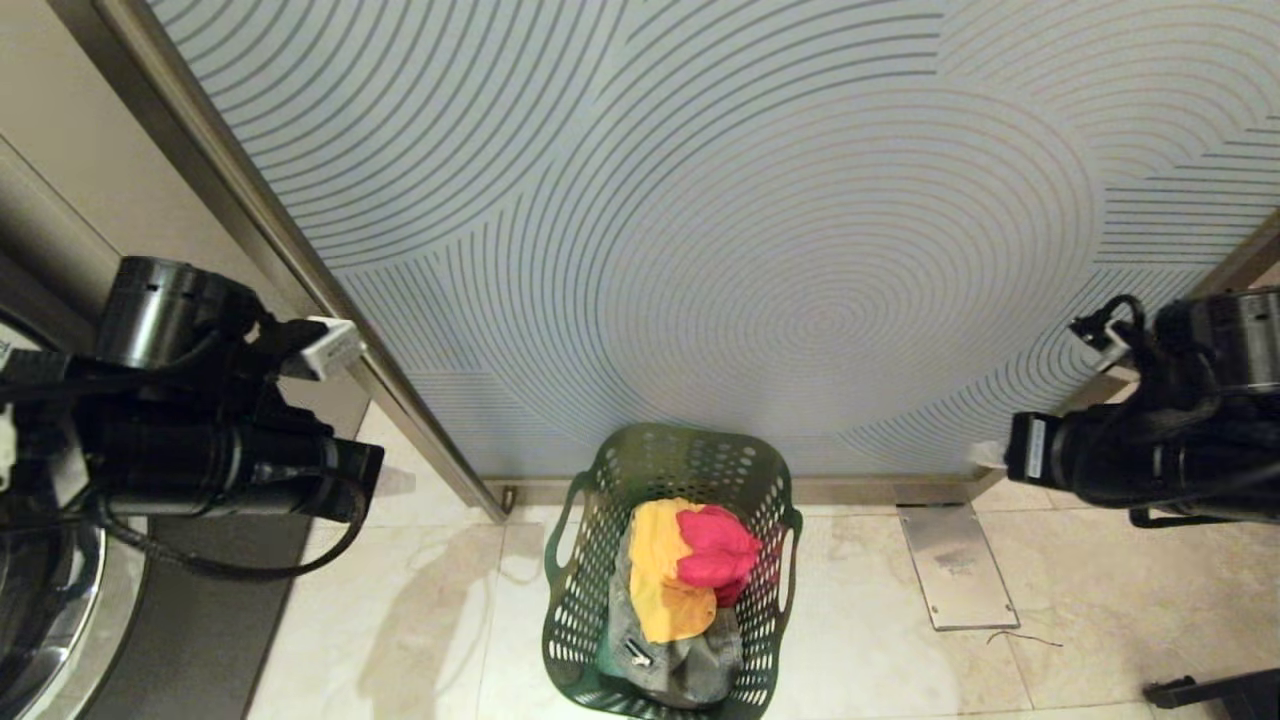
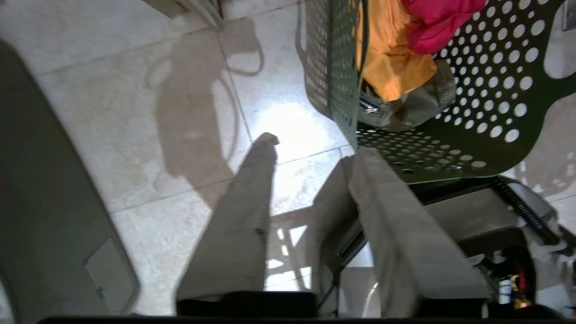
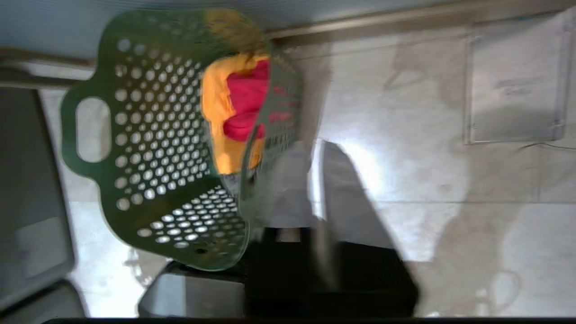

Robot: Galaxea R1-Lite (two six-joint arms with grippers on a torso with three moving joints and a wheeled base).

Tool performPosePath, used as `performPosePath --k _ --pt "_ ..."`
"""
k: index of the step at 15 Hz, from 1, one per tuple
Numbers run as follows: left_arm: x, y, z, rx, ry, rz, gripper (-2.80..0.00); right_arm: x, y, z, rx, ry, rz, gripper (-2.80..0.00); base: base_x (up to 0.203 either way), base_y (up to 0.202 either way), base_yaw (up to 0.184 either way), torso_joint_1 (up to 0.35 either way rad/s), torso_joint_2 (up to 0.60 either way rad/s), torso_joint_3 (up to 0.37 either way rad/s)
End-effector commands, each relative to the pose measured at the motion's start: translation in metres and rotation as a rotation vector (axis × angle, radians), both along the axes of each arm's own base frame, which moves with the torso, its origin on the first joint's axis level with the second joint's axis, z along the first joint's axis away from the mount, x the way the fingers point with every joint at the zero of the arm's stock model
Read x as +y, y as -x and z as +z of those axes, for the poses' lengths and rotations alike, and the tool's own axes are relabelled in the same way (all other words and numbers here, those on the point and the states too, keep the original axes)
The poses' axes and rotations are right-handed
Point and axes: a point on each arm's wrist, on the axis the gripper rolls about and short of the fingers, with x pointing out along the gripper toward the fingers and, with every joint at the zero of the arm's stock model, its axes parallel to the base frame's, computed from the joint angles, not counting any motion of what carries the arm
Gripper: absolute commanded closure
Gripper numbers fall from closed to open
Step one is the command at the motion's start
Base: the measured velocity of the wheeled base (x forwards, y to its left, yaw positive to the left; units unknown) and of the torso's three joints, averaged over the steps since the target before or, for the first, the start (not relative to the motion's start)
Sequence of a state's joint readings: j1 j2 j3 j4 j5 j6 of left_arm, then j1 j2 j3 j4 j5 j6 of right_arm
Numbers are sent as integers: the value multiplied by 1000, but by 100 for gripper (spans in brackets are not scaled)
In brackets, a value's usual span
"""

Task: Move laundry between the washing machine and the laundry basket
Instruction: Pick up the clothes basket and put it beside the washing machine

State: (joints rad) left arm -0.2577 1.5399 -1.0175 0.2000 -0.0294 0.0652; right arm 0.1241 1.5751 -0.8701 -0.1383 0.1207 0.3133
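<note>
The dark green laundry basket (image 1: 583,600) stands on the tile floor in front of me. In it lies the laundry: a yellow-orange garment (image 1: 660,585), a pink-red one (image 1: 715,555) and a grey-green one (image 1: 690,665). A chrome door rim of the washing machine (image 1: 60,620) shows at the lower left; its label is out of view. My left arm (image 1: 200,440) hangs left of the basket. The left gripper (image 2: 315,146) is open and empty above the floor beside the laundry basket (image 2: 472,135). My right arm (image 1: 1150,460) is on the right. The right gripper (image 3: 315,148) is open by a narrow gap, empty, next to the laundry basket (image 3: 157,148).
A frosted panel with curved lines (image 1: 700,200) fills the back, framed by a slanted metal post (image 1: 300,260). A metal floor plate (image 1: 955,565) lies right of the basket. Part of my own base (image 2: 472,216) shows under the basket's near side.
</note>
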Motion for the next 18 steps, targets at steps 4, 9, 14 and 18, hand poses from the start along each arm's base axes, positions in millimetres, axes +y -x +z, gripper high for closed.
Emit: performPosePath --k 4,9,14,18 --pt "-19 -28 -33 61 -1 -18 -280 44 -38 -37 82 -77 46 -280 0 0 0 0 0 0" --pt "-48 -49 -60 -3 -75 -1 -280 71 -55 -67 151 -92 50 -280 0 0 0 0 0 0" --pt "-66 -57 -76 28 -101 -33 -280 76 -73 -99 200 -104 30 -280 0 0 0 0 0 0" --pt "-79 -67 -85 16 -131 -19 -280 84 -84 -119 187 -115 39 -280 0 0 0 0 0 0"
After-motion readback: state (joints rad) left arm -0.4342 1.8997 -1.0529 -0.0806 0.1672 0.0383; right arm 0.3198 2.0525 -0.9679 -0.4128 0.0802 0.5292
